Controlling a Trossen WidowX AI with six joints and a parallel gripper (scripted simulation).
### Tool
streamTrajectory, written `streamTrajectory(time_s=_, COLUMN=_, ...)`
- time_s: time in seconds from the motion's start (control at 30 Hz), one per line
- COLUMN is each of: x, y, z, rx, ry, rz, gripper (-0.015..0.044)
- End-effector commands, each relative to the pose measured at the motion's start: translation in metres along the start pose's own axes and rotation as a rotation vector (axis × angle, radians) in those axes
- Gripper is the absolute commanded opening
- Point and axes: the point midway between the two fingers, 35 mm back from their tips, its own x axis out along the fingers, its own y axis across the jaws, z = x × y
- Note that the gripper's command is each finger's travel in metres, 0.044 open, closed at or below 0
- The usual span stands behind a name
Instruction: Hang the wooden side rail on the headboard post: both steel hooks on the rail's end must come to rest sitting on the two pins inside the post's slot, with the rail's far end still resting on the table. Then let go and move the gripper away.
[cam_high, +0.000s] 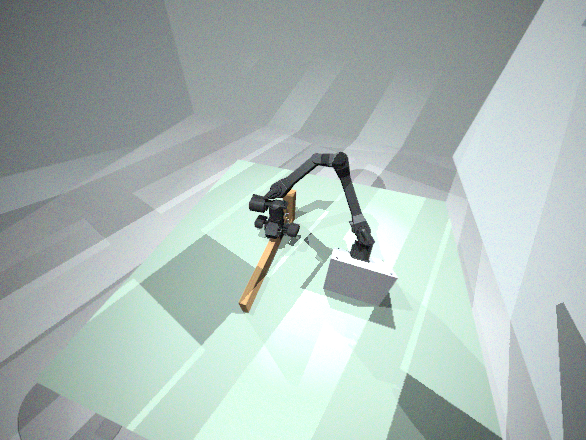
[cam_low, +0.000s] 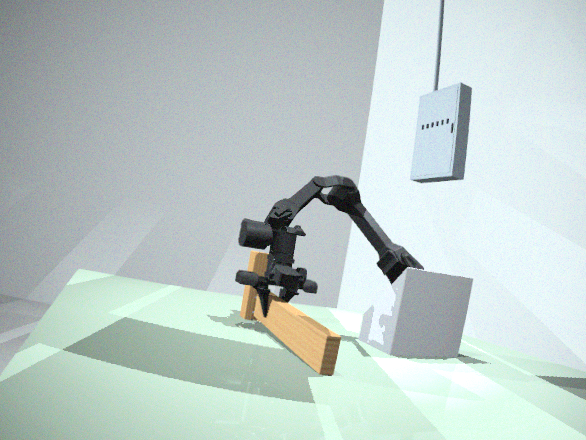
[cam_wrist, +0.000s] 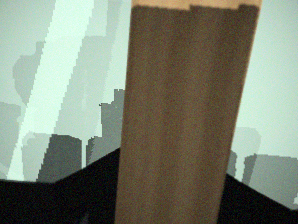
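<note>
The wooden side rail (cam_high: 259, 274) (cam_low: 300, 331) (cam_wrist: 182, 110) stands on its narrow edge. Its far end, nearest the exterior camera, appears to touch the table. Its other end is close beside the upright wooden headboard post (cam_high: 291, 201) (cam_low: 247, 301). My gripper (cam_low: 275, 306) (cam_wrist: 156, 157) points down and is shut on the rail near the post end, one finger on each side. Small pale metal bits show at the post in the top view, but the arm covers most of that area. I cannot tell whether the hooks sit on the pins.
The arm's base stands on a pale grey block (cam_high: 357, 280) (cam_low: 432, 315), to the right of the rail. The pale green table (cam_high: 240, 395) (cam_low: 165, 395) carries patches of shadow and bright light. A grey wall cabinet (cam_low: 437, 135) hangs far behind.
</note>
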Motion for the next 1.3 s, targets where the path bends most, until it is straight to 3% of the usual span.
streamTrajectory(time_s=0.0, x=-0.005, y=-0.0023, z=-0.0008, rx=-0.003, ry=-0.001, rz=-0.014, gripper=0.0)
streamTrajectory(time_s=1.27, x=-0.0042, y=-0.0019, z=-0.0049, rx=-0.003, ry=-0.001, rz=-0.014, gripper=0.0)
